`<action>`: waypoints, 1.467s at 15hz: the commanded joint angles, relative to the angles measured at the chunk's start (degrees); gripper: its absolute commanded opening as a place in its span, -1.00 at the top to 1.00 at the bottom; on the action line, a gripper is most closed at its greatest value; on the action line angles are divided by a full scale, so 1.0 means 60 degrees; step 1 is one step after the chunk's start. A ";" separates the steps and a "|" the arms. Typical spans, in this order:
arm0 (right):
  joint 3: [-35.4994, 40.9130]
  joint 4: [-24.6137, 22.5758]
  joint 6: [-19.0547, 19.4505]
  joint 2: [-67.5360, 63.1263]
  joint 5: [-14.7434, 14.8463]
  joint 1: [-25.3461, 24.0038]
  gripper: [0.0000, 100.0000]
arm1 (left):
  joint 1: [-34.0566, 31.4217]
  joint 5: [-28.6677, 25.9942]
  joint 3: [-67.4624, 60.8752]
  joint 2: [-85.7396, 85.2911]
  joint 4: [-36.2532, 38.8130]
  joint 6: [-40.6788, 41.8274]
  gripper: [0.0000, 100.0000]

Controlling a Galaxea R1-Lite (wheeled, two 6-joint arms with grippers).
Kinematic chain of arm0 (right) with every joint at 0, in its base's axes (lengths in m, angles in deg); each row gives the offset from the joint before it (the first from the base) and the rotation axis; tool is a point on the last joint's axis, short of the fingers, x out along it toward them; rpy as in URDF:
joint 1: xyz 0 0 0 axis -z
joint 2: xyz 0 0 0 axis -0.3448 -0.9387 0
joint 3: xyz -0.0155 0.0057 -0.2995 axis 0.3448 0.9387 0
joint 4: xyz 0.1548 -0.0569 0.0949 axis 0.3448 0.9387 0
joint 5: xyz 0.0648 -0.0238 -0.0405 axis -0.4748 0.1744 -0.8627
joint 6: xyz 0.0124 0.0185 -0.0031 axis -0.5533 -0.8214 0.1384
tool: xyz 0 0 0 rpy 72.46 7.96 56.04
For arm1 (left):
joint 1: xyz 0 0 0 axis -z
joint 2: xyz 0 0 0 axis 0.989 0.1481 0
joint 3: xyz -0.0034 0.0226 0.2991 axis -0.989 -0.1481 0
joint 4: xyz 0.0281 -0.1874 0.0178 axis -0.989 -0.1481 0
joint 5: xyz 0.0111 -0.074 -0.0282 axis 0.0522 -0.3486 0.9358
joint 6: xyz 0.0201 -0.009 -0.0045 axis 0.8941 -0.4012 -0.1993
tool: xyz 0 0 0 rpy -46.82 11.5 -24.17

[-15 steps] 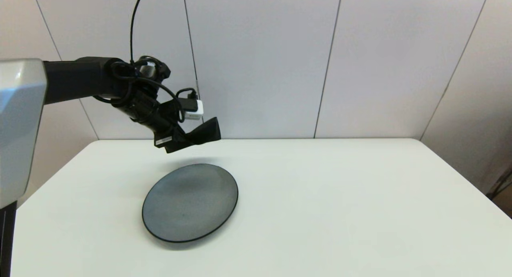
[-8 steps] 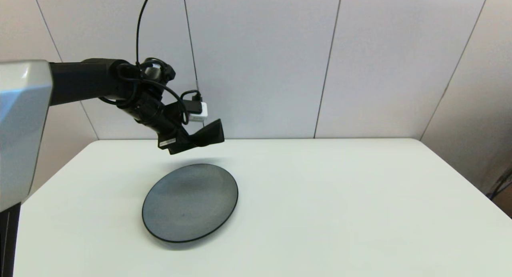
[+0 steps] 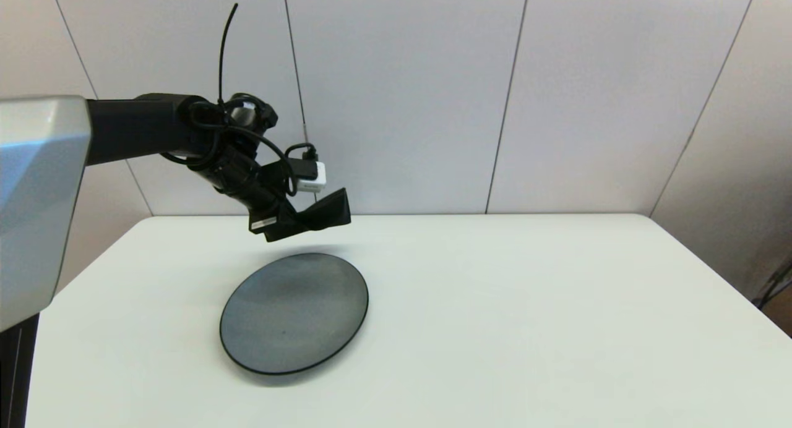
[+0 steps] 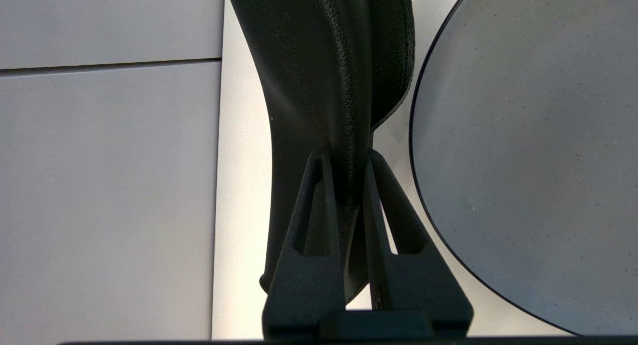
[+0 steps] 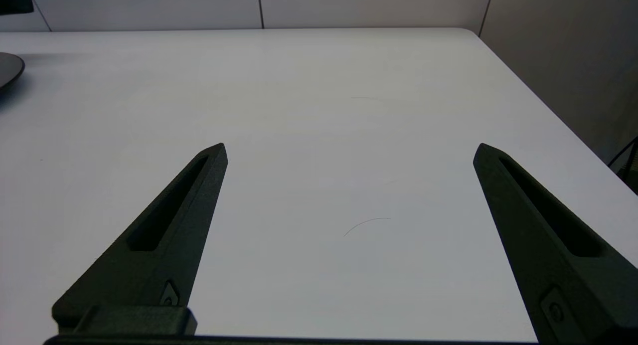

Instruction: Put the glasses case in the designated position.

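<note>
The black glasses case [image 3: 327, 210] hangs in the air above the far edge of the round grey plate [image 3: 294, 312]. My left gripper [image 3: 296, 221] is shut on it. In the left wrist view the case [image 4: 329, 76] is pinched between the two fingers [image 4: 349, 153], folded lengthwise, with the plate's rim [image 4: 523, 150] beside it. My right gripper [image 5: 349, 148] is open over bare white tabletop and does not show in the head view. The designated position carries no mark that I can see on the table.
The grey black-rimmed plate is the only object lying on the white table [image 3: 526, 304]. Panelled wall [image 3: 402, 94] stands right behind the table's far edge. The table's right edge [image 5: 548, 110] drops off beside my right gripper.
My left arm has carried the glasses case slightly to the right and a little lower, still held. The plate has not moved.
</note>
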State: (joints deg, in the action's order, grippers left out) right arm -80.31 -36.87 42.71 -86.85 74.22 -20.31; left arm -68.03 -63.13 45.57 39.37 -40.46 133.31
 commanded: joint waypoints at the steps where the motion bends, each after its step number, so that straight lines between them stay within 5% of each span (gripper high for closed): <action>1: 0.0004 0.0002 -0.0004 -0.0015 -0.0002 -0.0007 -1.00 | 0.0000 0.0163 0.0000 -0.0004 -0.0037 0.0063 1.00; 9: 0.0004 0.0002 -0.0004 -0.0015 -0.0002 -0.0007 -1.00 | -0.0014 0.0397 0.0000 -0.0033 -0.0023 0.0005 1.00; 10: 0.0004 -0.0012 -0.0004 -0.0015 -0.0002 -0.0007 -1.00 | -0.0014 0.0412 0.0000 -0.0048 -0.0023 0.0005 -1.00; 22: 0.0004 0.0002 -0.0004 -0.0015 -0.0002 -0.0007 -1.00 | 0.0117 0.0397 0.0000 -0.0619 0.0021 -0.0537 -1.00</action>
State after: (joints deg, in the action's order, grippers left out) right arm -80.31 -36.87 42.68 -86.85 74.22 -20.28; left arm -67.79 -60.71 45.57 37.82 -40.13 131.31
